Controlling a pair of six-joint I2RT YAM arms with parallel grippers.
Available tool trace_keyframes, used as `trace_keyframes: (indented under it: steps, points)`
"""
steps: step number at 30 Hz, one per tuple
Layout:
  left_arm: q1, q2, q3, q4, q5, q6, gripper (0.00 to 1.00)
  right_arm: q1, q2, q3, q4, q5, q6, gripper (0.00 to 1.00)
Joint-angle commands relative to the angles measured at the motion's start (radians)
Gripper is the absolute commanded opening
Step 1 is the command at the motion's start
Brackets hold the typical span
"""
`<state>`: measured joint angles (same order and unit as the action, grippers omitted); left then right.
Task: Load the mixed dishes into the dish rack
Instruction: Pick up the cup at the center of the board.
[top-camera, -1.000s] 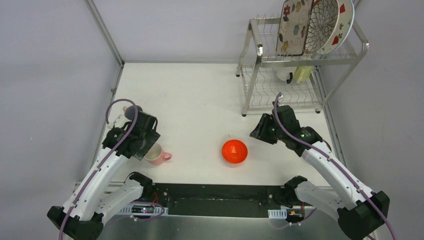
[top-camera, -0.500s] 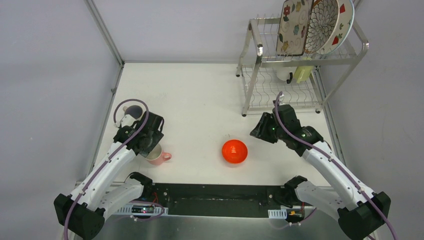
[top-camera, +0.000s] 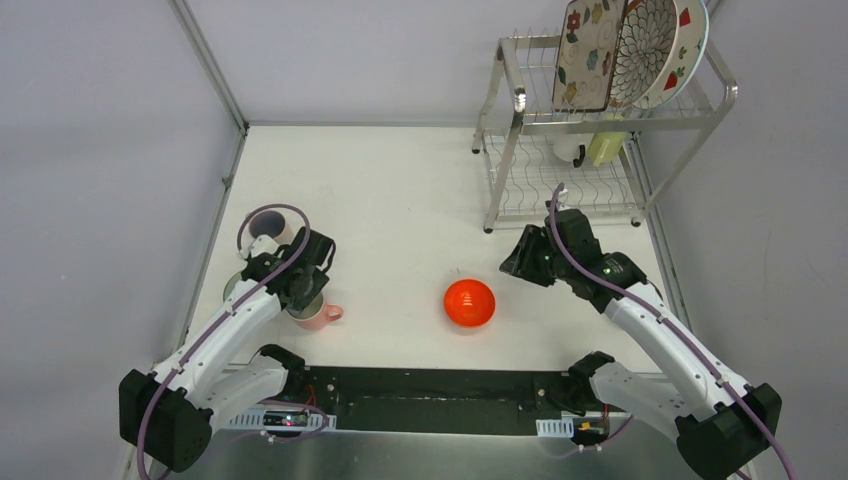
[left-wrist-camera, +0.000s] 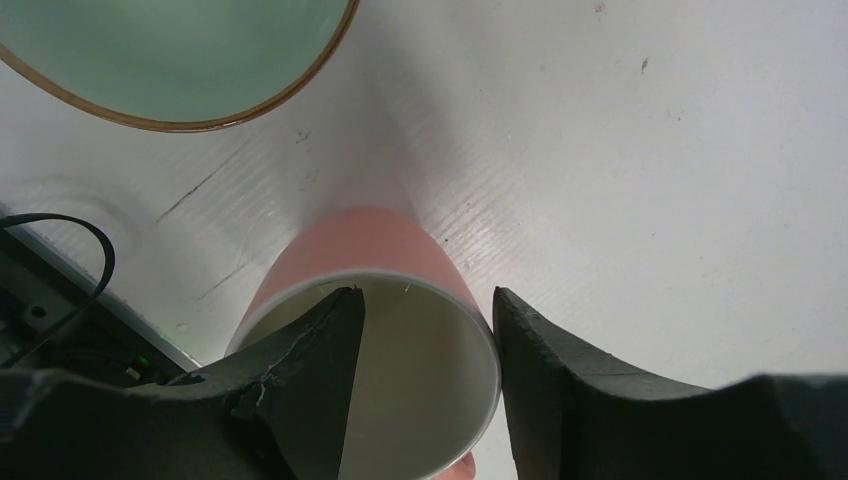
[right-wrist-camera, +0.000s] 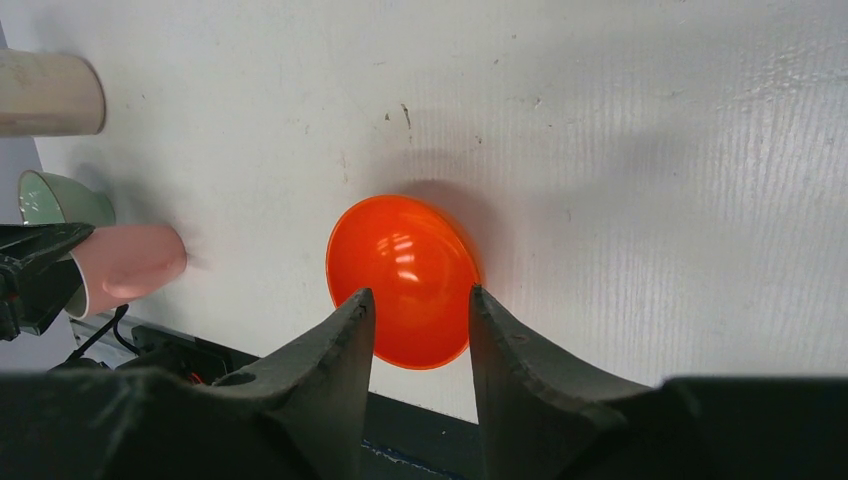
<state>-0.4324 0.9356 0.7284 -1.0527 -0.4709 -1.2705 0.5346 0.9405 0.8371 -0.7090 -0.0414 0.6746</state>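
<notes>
The pink cup (top-camera: 320, 316) stands upright near the front left. My left gripper (top-camera: 303, 296) is open right over it. In the left wrist view one finger (left-wrist-camera: 310, 350) is inside the cup (left-wrist-camera: 350, 250) and the other is outside its wall; the gripper (left-wrist-camera: 425, 300) straddles the rim. The red-orange bowl (top-camera: 469, 302) stands upright at mid table. My right gripper (top-camera: 522, 258) hovers open and empty to its right; in the right wrist view the bowl (right-wrist-camera: 400, 275) shows between its jaws (right-wrist-camera: 420, 293). The dish rack (top-camera: 650, 120) stands at the back right.
A square floral plate and a round plate (top-camera: 692, 40) with brown petals and strawberries stand in the rack's upper shelf. A white cup (top-camera: 568, 150) and a yellow cup (top-camera: 605, 148) are on the lower shelf. A pale green bowl (top-camera: 236, 286) and a dark-inside cup (top-camera: 268, 224) sit left of the pink cup.
My left arm has moved down, bringing its gripper onto the pink cup and uncovering more of the green bowl and the dark-inside cup. The right arm has not moved.
</notes>
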Motion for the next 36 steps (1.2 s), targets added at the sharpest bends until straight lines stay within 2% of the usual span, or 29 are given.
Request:
trace_keyframes:
  steps: [1, 5, 11, 16, 20, 36]
  points:
    - [-0.004, 0.012, -0.012, 0.034, -0.014, -0.009, 0.51, 0.006, -0.014, 0.052, 0.012, -0.009, -0.012, 0.42]
    - [-0.003, 0.028, -0.015, 0.039, -0.008, -0.009, 0.46, 0.005, -0.017, 0.054, 0.009, -0.011, -0.014, 0.42]
    - [-0.003, 0.029, -0.015, 0.040, 0.005, -0.007, 0.34, 0.007, -0.027, 0.053, 0.006, -0.007, -0.014, 0.42]
    - [-0.003, 0.004, 0.001, 0.040, 0.025, 0.009, 0.12, 0.006, -0.026, 0.051, 0.009, -0.007, -0.014, 0.42]
    - [-0.003, -0.025, 0.022, 0.040, 0.062, 0.011, 0.01, 0.006, -0.020, 0.048, 0.013, -0.010, -0.014, 0.42]
    - [-0.003, -0.128, 0.119, 0.052, 0.104, 0.031, 0.00, 0.008, -0.026, 0.046, 0.032, -0.038, -0.003, 0.43]
